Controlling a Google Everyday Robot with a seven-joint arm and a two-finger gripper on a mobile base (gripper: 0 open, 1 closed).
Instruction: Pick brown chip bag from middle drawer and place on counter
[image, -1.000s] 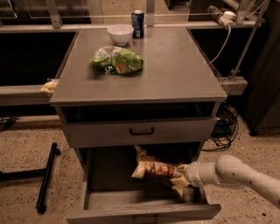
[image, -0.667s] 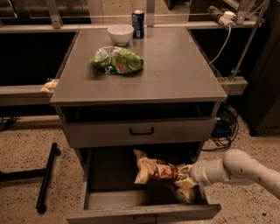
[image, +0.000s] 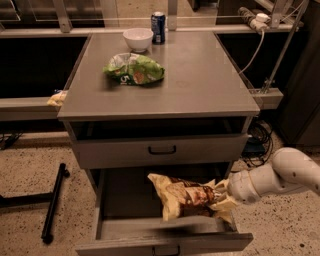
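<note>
The brown chip bag (image: 182, 196), dark brown with tan-yellow ends, hangs lifted and tilted above the open middle drawer (image: 165, 229). My gripper (image: 222, 196) comes in from the right on a white arm and is shut on the bag's right end. The bag's left end points up and left, over the drawer tray. The counter (image: 200, 80) is the grey cabinet top above, well over the bag.
On the counter lie a green chip bag (image: 134, 69), a white bowl (image: 137, 39) and a blue can (image: 158, 27). A closed drawer front with a black loop handle (image: 162, 149) sits above the open one. A black bar (image: 54, 202) lies on the floor at left.
The bag has risen out of the drawer and shifted a little toward the front, held by my gripper. The arm has lifted slightly.
</note>
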